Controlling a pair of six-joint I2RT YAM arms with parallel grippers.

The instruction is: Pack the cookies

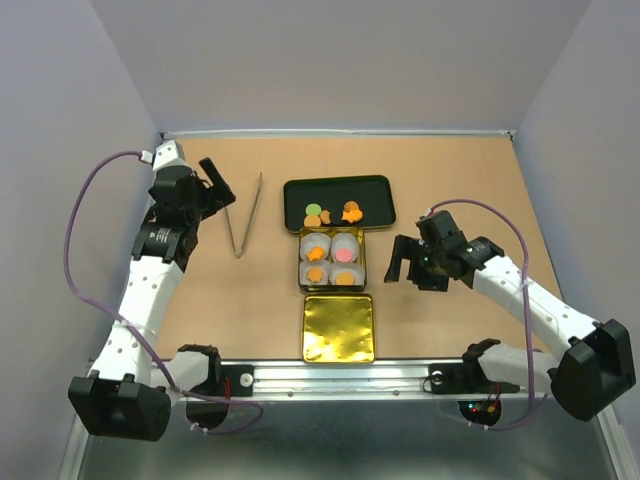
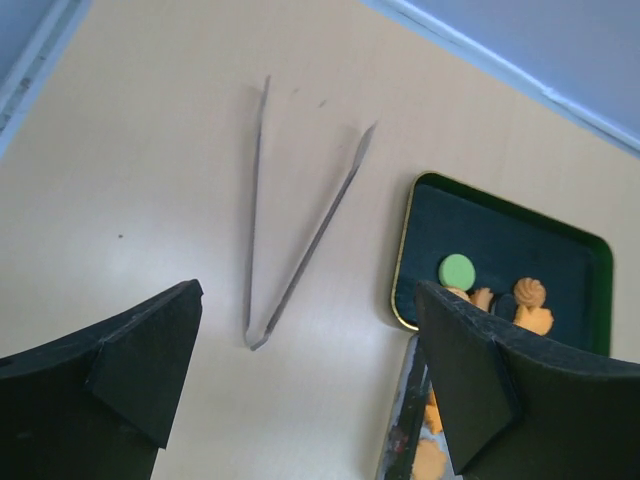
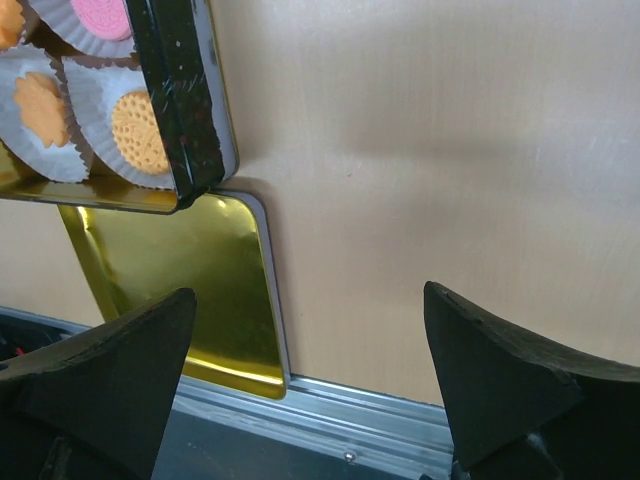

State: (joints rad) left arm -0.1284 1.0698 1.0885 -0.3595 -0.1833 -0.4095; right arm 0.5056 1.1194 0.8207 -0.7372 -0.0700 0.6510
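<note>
The left gripper [image 2: 308,295] is open, its two dark fingers [image 2: 130,370] at the lower corners of the frame with nothing between them. Metal tongs [image 2: 311,240] lie flat on the tan table [image 2: 130,150], arms spread, joined end nearest the gripper. To the right sits a dark green tray [image 2: 500,230] (gold rim) holding one round green cookie [image 2: 457,270] and orange cookies [image 2: 530,300] just beside it, partly hidden by the right-hand finger

- Cookies [image 1: 350,211]: mostly orange, some with ridged faces.
- Green cookie [image 2: 457,270]: plain light green.
- Pink cookie [image 3: 100,15]: pink.
- Paper cups [image 3: 95,100]: white, pleated.
- Tray [image 2: 470,225]: dark green, gold rim.
- Tin [image 3: 185,100]: black wall, finely speckled.
- Lid [image 3: 180,290]: shiny gold.
- Tongs [image 2: 320,228]: silver-grey.
- Table [image 2: 150,150]: pale tan.
</note>
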